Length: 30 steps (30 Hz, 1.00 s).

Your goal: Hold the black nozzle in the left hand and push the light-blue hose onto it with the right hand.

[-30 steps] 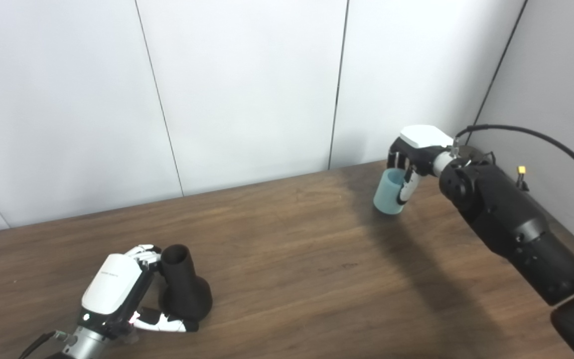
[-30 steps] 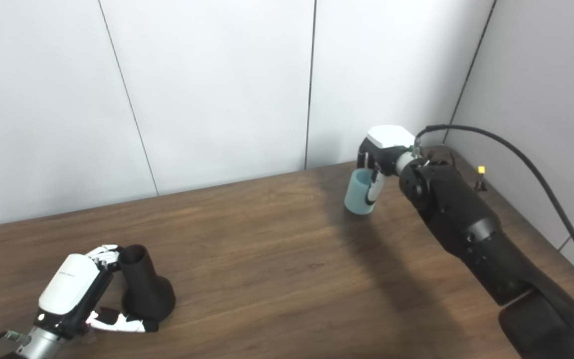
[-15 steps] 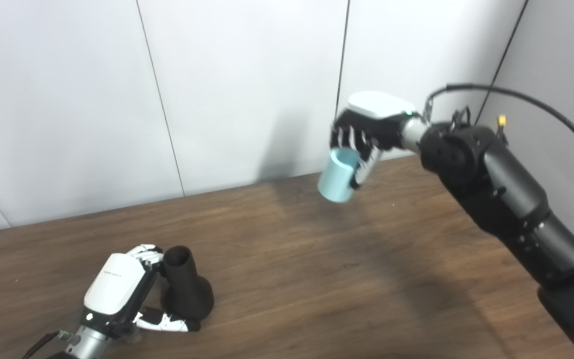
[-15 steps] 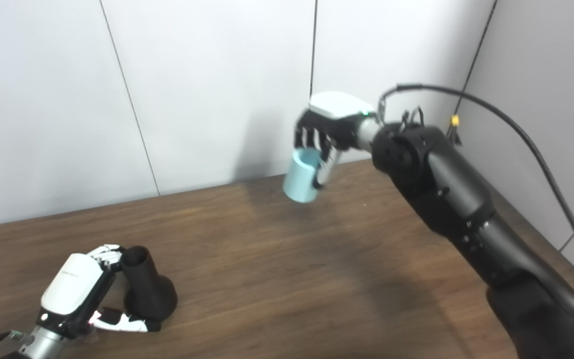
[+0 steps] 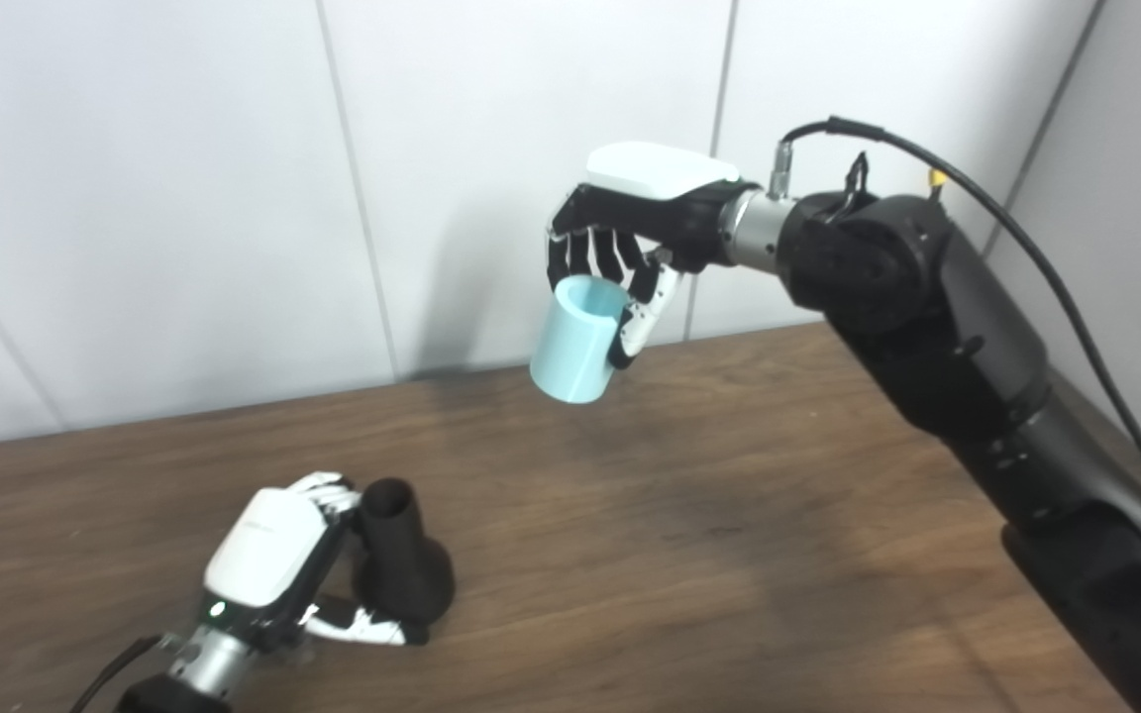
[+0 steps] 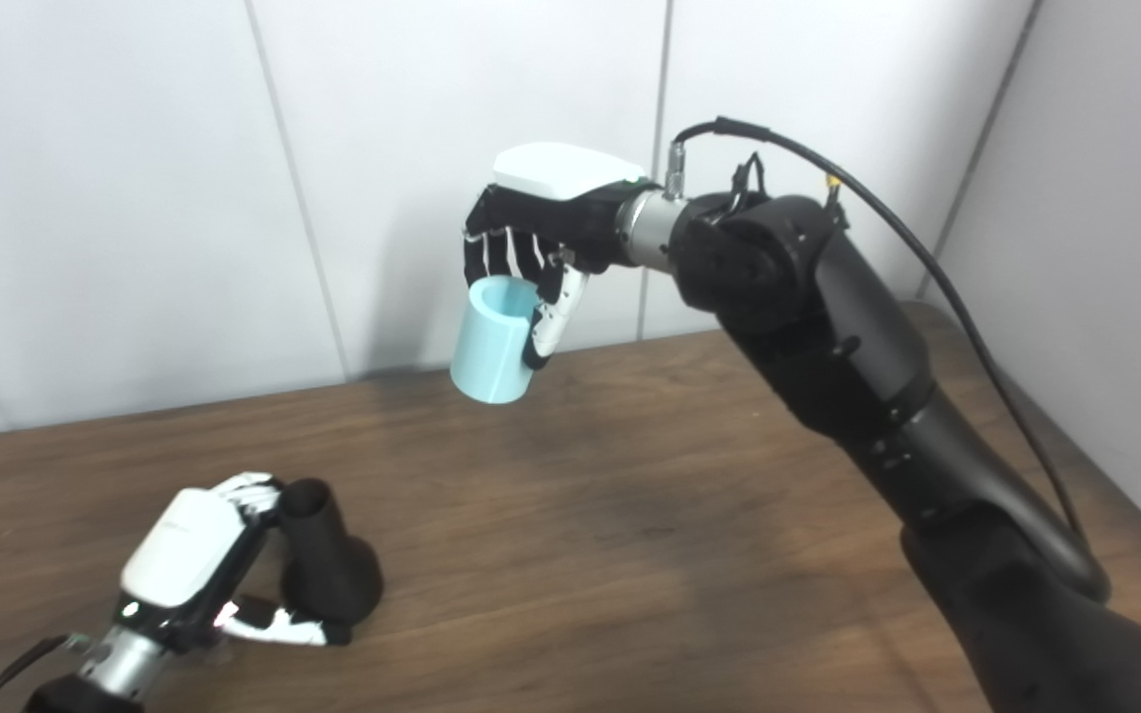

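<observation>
Left eye view, operator query: state the position of each task item.

Reply: the black nozzle (image 5: 400,574) stands upright on the wooden table (image 5: 689,535), flared base down and open narrow end up, at the near left of the surface; the light-blue hose (image 5: 575,340), a short open-ended cylinder, is held in the air above the far middle of the table, in front of the white panelled wall (image 5: 174,198); the two items are well apart.

Query: state the condition of the left hand.

Reply: the left hand (image 5: 278,560) is at the nozzle's left side; its fingers (image 5: 333,490) curl around the narrow neck near the top, and its thumb (image 5: 367,626) lies along the table against the foot of the flared base; the hand is closed around the nozzle, and the nozzle's base rests on the table.

Query: state the condition of the right hand.

Reply: the right hand (image 6: 531,238) is raised clear of the table, white back plate uppermost; its fingers (image 6: 503,253) wrap over the upper rim of the hose and its thumb (image 6: 553,322) presses the hose's right wall; the hand is clamped on the hose; the hose hangs slightly tilted, upper opening toward the palm and lower end toward the table, touching nothing else.

Query: other items in view?

Reply: a black cable (image 5: 1026,257) arcs from the right wrist down along the right forearm (image 5: 937,327); the hose's shadow falls on the wall panel behind it.
</observation>
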{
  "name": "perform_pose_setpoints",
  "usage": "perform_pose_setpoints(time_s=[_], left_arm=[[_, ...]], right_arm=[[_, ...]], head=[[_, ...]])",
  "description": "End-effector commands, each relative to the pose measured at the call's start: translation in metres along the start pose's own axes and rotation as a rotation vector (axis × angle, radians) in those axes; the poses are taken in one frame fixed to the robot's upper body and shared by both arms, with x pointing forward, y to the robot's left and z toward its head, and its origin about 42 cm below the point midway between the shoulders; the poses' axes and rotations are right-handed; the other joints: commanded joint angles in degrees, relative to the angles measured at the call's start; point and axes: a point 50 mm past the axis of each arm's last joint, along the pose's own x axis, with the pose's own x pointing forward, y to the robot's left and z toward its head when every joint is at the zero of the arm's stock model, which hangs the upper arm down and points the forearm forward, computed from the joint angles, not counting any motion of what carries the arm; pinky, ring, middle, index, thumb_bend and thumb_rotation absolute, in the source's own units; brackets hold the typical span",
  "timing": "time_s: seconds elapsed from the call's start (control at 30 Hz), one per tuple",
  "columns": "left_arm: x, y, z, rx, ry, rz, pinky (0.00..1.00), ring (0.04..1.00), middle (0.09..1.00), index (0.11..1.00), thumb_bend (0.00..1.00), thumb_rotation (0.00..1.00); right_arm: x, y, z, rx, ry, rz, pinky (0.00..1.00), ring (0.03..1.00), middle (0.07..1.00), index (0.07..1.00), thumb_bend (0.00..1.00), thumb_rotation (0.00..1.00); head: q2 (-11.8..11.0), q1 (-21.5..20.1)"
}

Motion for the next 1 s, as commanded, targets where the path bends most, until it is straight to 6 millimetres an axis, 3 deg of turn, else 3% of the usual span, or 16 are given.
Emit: perform_pose_setpoints(time_s=[0.0, 0.4, 0.47, 0.6, 0.67, 0.77, 0.97], left_arm=[[-0.044, -0.104, 0.067, -0.178, 0.065, -0.222, 0.72, 0.526, 0.437, 0.519, 0.52, 0.0], [-0.029, -0.116, 0.087, -0.125, 0.061, -0.268, 0.73, 0.53, 0.452, 0.515, 0.52, 0.0], [-0.026, -0.119, 0.09, -0.117, 0.058, -0.266, 0.72, 0.525, 0.454, 0.514, 0.52, 0.0], [-0.022, -0.124, 0.095, -0.101, 0.054, -0.272, 0.72, 0.52, 0.46, 0.509, 0.52, 0.0], [-0.02, -0.126, 0.097, -0.093, 0.053, -0.271, 0.71, 0.513, 0.463, 0.505, 0.52, 0.0], [-0.018, -0.129, 0.099, -0.086, 0.05, -0.265, 0.7, 0.5, 0.459, 0.506, 0.52, 0.0], [-0.016, -0.128, 0.102, -0.086, 0.051, -0.279, 0.71, 0.513, 0.47, 0.498, 0.52, 0.0]], right_arm=[[-0.006, -0.038, 0.025, -0.08, -0.084, -0.116, 0.33, 0.422, 0.481, 0.503, 0.52, 0.0], [-0.004, -0.036, 0.082, -0.134, -0.301, -0.123, 0.21, 0.362, 0.453, 0.53, 0.51, 0.0], [-0.005, -0.033, 0.086, -0.154, -0.346, -0.136, 0.37, 0.384, 0.436, 0.522, 0.51, 0.0], [-0.005, -0.026, 0.093, -0.179, -0.419, -0.14, 0.21, 0.379, 0.43, 0.519, 0.51, 0.0], [-0.004, -0.022, 0.095, -0.183, -0.443, -0.139, 0.24, 0.402, 0.435, 0.515, 0.52, 0.0], [-0.004, -0.017, 0.099, -0.234, -0.47, -0.155, 0.17, 0.397, 0.447, 0.508, 0.52, 0.0], [-0.006, -0.015, 0.099, -0.315, -0.484, -0.185, 0.16, 0.397, 0.464, 0.507, 0.52, 0.0]], head=[[0.2, 0.8], [1.4, 7.2], [1.4, 8.2], [1.6, 10.0], [1.7, 10.6], [1.9, 11.2], [2.1, 11.4]])
